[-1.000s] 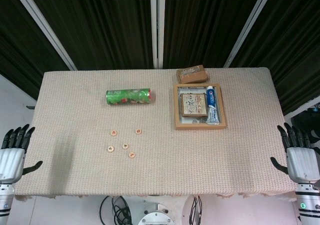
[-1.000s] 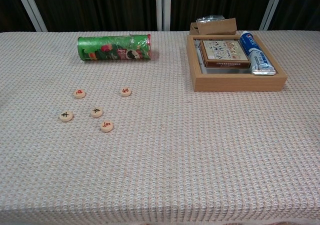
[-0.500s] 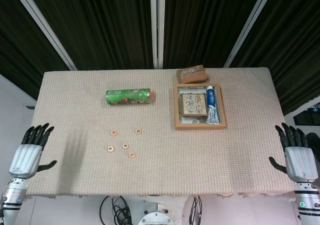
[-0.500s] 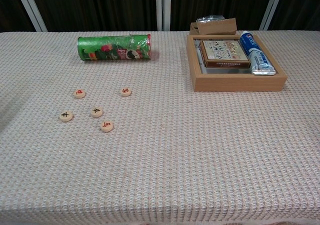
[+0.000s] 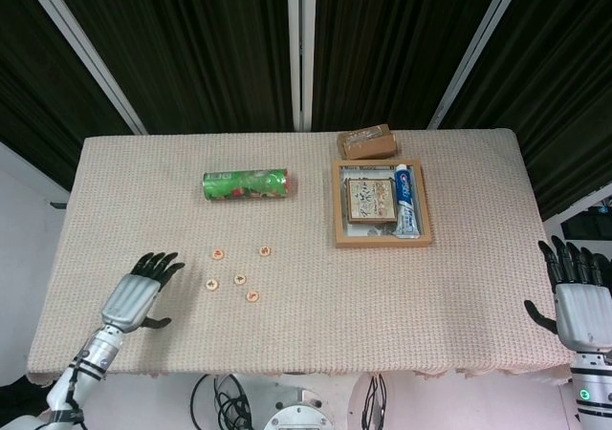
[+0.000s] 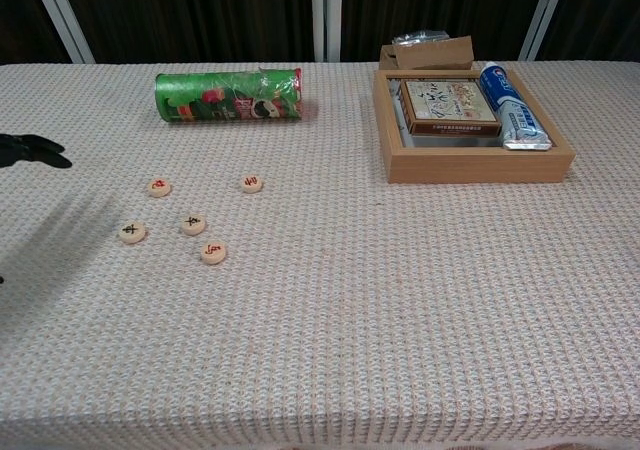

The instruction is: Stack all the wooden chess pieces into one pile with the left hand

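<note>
Five wooden chess pieces [image 6: 182,221] lie scattered and flat on the woven tablecloth [image 6: 350,320], none stacked, each one apart from its neighbours: one with a red mark at the upper left [image 6: 159,187], one further right with a red mark [image 6: 252,182], one with a dark mark at the lower left [image 6: 132,232], one with a dark mark in the middle [image 6: 193,224], and the nearest one with a red mark [image 6: 212,252]. The left hand [image 5: 137,295] hovers over the tablecloth to the left of the cluster, fingers stretched out and apart, thumb out to the side, holding nothing; in the chest view only its dark fingertips [image 6: 35,151] poke in at the left edge, near the pieces but touching none. The right hand [image 5: 578,301] is off the table's right edge, fingers up and spread, nothing in it. Beyond the pieces a green snack can [image 6: 228,95] lies on its side. Over on the right sits a wooden tray [image 6: 478,160], with a small printed box [image 6: 448,106] inside it and a blue-and-white toothpaste tube [image 6: 510,106] lying along its right wall. Just behind the tray rests a small brown box [image 6: 432,52] with a bit of clear wrapping on top
</note>
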Controlling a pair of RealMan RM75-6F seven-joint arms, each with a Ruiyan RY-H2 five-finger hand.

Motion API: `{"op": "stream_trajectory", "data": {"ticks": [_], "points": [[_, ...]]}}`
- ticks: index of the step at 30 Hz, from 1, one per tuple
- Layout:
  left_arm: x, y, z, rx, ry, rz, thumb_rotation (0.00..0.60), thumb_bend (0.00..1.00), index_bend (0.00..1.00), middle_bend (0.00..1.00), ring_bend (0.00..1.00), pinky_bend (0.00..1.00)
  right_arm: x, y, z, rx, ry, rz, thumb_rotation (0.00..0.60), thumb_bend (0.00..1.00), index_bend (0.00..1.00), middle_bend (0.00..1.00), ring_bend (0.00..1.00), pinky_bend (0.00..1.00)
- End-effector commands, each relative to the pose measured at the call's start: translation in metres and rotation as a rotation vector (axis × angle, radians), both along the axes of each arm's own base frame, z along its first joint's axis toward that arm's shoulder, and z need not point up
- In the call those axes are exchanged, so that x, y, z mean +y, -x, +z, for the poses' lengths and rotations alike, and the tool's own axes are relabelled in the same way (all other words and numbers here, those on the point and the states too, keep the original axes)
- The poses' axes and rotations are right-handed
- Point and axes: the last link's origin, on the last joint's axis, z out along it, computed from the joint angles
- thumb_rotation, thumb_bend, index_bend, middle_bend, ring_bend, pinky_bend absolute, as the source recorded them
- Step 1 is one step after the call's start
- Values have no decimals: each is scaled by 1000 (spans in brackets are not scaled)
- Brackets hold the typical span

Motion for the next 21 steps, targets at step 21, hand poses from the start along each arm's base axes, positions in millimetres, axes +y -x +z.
{"op": "stream_trajectory", "data": {"ticks": [21], "points": [[46, -30, -53, -109, 91, 36, 600, 205, 305, 58, 0, 27, 4, 1, -7, 4, -35, -8, 600, 142, 0, 0, 0, 0]]}}
